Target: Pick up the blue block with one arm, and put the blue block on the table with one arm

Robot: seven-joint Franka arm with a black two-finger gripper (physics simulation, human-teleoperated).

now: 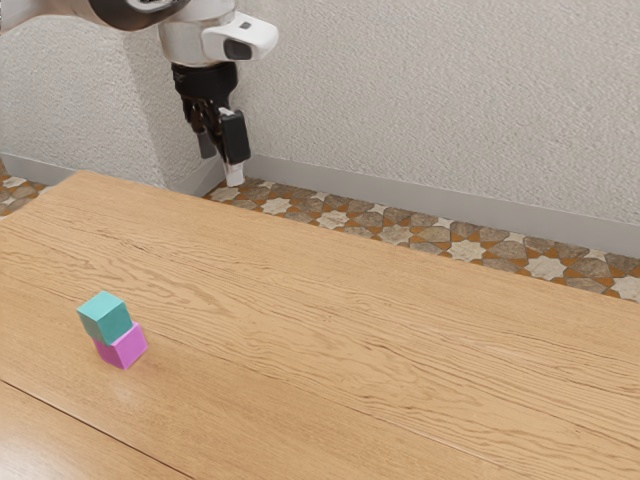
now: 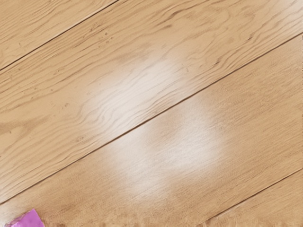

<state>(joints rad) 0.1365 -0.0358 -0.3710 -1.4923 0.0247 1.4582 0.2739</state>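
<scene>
- On the table [image 1: 400, 330], toward the exterior view's left, two small blocks make a little stack.
- The blue block [image 1: 105, 317] is the top one. It is a green kind of blue, and it sits on the pink block [image 1: 124, 346].
- The blue block does not sit quite in the middle. It pokes out a bit toward the exterior view's left, so part of the pink block's top peeks out on the other side.
- The pink block sits flat on the wood.
- The gripper [image 1: 221, 164] is up in the air, well apart from both blocks. It points down.
- Its two black fingers [image 1: 235, 138] are apart, with nothing held in them.
- The white and black arm [image 1: 190, 38] comes in from the exterior view's upper left.
- In the wrist view, a bit of the pink block shows in a corner, with lots of wood beside it. Dark lines run across the wood, and there are pale, shiny spots on it.
- Past the table are a bumpy white wall [image 1: 430, 110] and a floor [image 1: 400, 233] with star shapes in brown, orange and cream.
</scene>
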